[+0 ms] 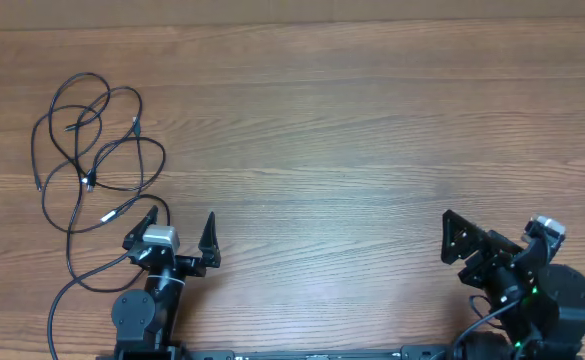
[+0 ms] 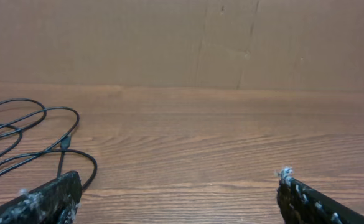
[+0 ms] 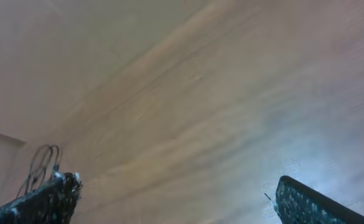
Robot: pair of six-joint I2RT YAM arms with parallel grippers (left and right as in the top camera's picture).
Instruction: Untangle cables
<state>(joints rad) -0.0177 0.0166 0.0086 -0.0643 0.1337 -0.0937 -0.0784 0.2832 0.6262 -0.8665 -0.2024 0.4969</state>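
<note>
Cables (image 1: 92, 160) lie in one loose tangle at the left of the desk (image 1: 372, 130) in the overhead view. Their loops cross one another, and one strand trails down past the left fingers (image 1: 210, 240), which stand wide and hold nothing. The right fingers (image 1: 454, 240), well apart at the far right, are equally wide and empty

From the left wrist, the cables (image 2: 62, 144) lie ahead and to the left, none between the fingers (image 2: 51, 196)

From the right wrist, the tangle (image 3: 42, 162) is small and distant beyond spread fingers (image 3: 312, 202)

By my reading nothing is separated yet, so the whole untangling remains
</note>
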